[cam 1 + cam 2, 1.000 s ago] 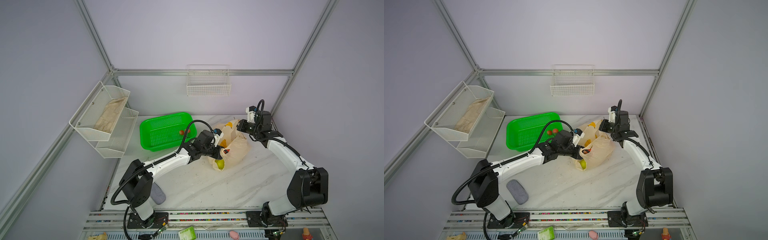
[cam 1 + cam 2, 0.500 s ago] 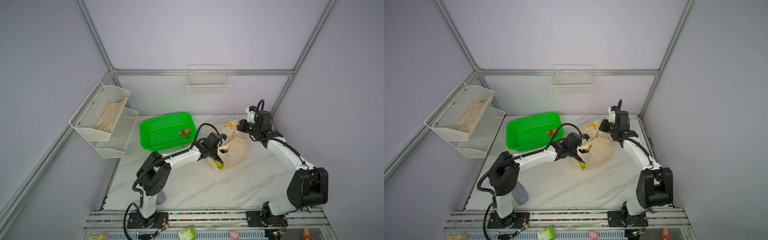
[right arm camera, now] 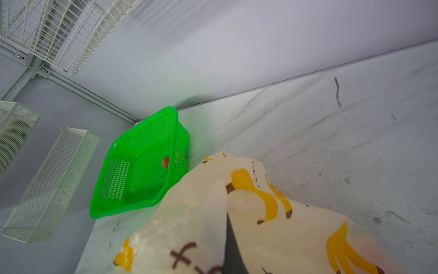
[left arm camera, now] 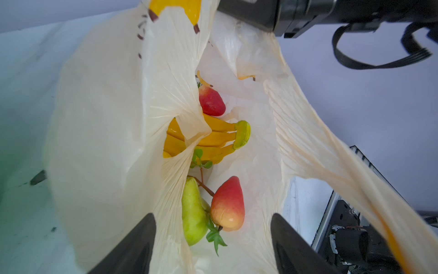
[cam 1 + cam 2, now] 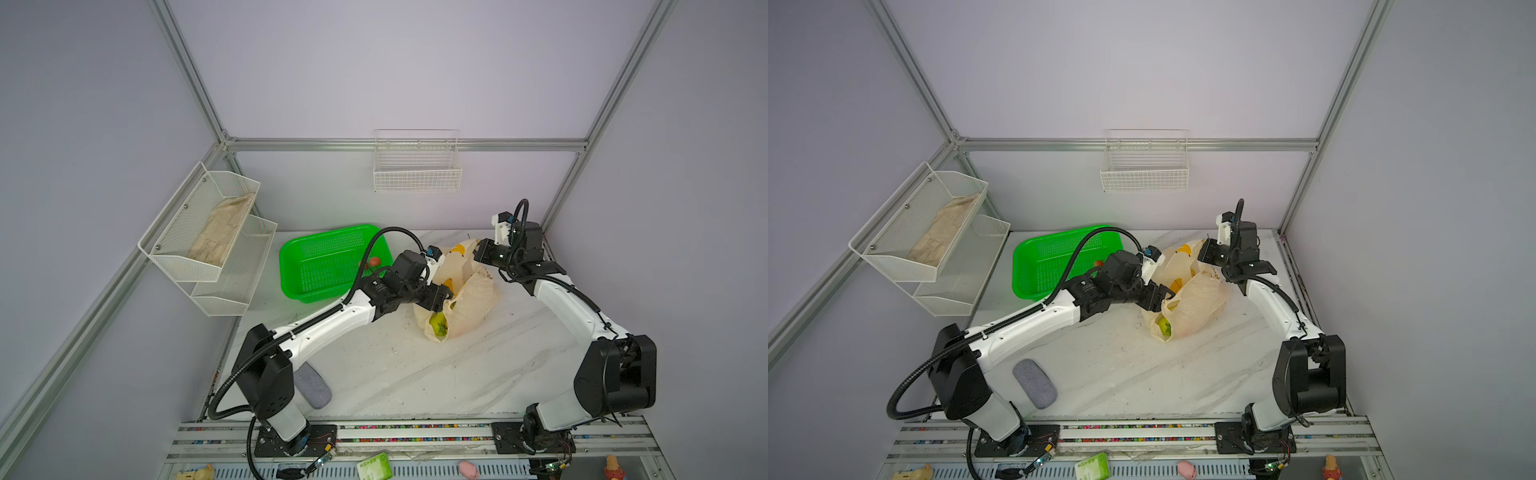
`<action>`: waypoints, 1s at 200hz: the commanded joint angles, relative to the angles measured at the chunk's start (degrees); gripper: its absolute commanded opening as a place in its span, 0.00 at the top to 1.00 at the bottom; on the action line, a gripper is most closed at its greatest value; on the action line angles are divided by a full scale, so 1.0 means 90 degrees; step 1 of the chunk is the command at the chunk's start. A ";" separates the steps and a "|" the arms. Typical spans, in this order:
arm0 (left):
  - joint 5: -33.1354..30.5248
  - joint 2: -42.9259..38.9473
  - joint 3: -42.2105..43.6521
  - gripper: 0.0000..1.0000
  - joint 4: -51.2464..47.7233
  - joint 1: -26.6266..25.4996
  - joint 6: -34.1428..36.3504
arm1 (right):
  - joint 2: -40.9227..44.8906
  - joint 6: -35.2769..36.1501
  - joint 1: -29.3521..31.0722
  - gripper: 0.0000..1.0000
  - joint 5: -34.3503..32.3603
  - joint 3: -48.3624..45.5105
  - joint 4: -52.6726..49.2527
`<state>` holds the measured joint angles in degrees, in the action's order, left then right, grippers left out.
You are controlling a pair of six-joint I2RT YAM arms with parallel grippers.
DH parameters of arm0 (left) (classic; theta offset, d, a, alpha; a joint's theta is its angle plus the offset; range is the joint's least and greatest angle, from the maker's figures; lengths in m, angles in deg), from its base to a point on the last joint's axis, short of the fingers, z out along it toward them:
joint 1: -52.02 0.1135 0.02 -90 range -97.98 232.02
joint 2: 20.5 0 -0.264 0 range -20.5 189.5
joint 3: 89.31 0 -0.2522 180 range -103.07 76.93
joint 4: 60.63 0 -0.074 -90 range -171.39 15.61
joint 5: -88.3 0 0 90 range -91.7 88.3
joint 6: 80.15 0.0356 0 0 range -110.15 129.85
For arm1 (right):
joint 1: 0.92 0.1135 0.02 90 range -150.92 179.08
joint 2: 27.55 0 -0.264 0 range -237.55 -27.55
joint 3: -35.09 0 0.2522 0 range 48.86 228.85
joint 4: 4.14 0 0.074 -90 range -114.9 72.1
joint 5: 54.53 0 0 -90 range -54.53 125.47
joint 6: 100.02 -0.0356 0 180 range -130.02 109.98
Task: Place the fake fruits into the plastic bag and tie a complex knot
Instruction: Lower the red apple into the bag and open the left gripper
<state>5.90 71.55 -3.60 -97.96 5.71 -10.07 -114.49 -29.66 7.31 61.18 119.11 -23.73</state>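
Top views, both: tabletop (image 5: 415, 374) of white marble-look sheet, grey-veined, scuffed, flat; walls (image 5: 395, 62) pale lilac, matt; aluminium frame (image 5: 407, 144) along the room's corners; wire basket (image 5: 417, 174), white, rectangular, hung on the back wall; mesh shelf (image 5: 208, 232), white, two tiers, on the left wall, with a beige cloth (image 5: 222, 230) slumped in the upper tier; green basket (image 5: 316, 266), bright perforated plastic, rectangular, near the tabletop's back edge left of middle, a small red fruit (image 5: 375, 261) by its right wall; grey pad (image 5: 313, 384), oval, soft-looking, by the front left corner.

Main item: plastic bag (image 5: 473, 299), thin crinkled translucent cream-orange film with yellow banana prints, lying toward the tabletop's back right, mouth pulled open; contents seen in the left wrist view, fake fruits (image 4: 241, 135): strawberry (image 4: 211, 100), red, glossy; banana bunch (image 4: 213, 140), yellow with a green stalk end, partly under a fold of film; green pear-shaped fruit (image 4: 193, 213) and red-yellow pear-shaped fruit (image 4: 228, 205), smooth, joined on a brown leafy stem.

Fittings: left gripper (image 4: 212, 217) at the bag's mouth, black fingers spread wide, nothing clasped; the pear-shaped pair shows between the fingertips, deeper in the bag, ungripped; right gripper (image 5: 482, 253) with jaws closed tight on the bag's raised upper edge, film draped over one finger (image 3: 231, 249).
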 commanded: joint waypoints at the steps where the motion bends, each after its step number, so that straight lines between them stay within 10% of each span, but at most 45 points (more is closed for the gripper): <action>1: -0.0291 -0.0132 0.0402 0.28 -0.0431 -0.0010 -0.0357 | 0.0065 0.0093 -0.0016 1.00 -0.0049 0.0031 0.0015; 126: 0.0415 0.0231 0.0951 0.47 -0.0584 -0.0253 -0.1165 | 0.0135 0.0078 -0.0017 1.00 -0.0026 -0.0022 0.0016; 200: 0.0375 0.0366 0.1086 0.80 -0.0069 -0.0255 -0.1229 | 0.0277 0.0054 -0.0023 1.00 -0.0050 -0.0061 -0.0012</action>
<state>9.13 77.10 3.94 -103.06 3.59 -20.98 -114.11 -29.66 7.31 61.18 119.09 -23.75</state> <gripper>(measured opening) 0.257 0.050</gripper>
